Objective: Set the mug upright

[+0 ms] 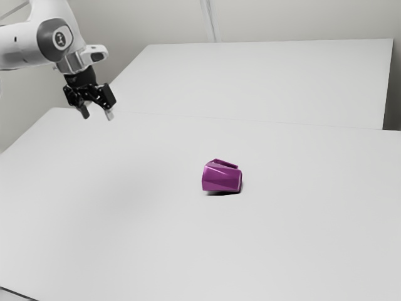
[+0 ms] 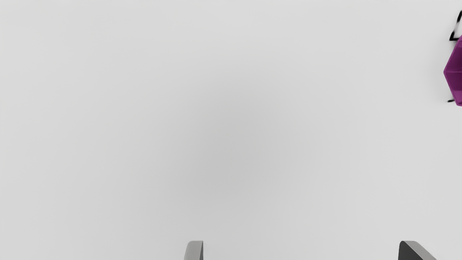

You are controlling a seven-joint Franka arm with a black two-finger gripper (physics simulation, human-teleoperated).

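In the exterior view my gripper [image 1: 97, 115] hangs high above the table at the upper left, well away from the mug, its two fingers spread with nothing between them. The purple faceted mug [image 1: 222, 178] lies on its side near the middle of the tabletop, its handle on the upper side as seen there. In the wrist view the gripper [image 2: 300, 250] has its fingertips wide apart over bare table, and part of the mug [image 2: 455, 74] shows at the picture's edge, beyond and to one side of the fingers.
The white tabletop [image 1: 125, 238] spreads around the mug. Behind it, in the exterior view, stands a second pale flat surface [image 1: 263, 81] with a wall further back. A thin dark line crosses the lower left corner.
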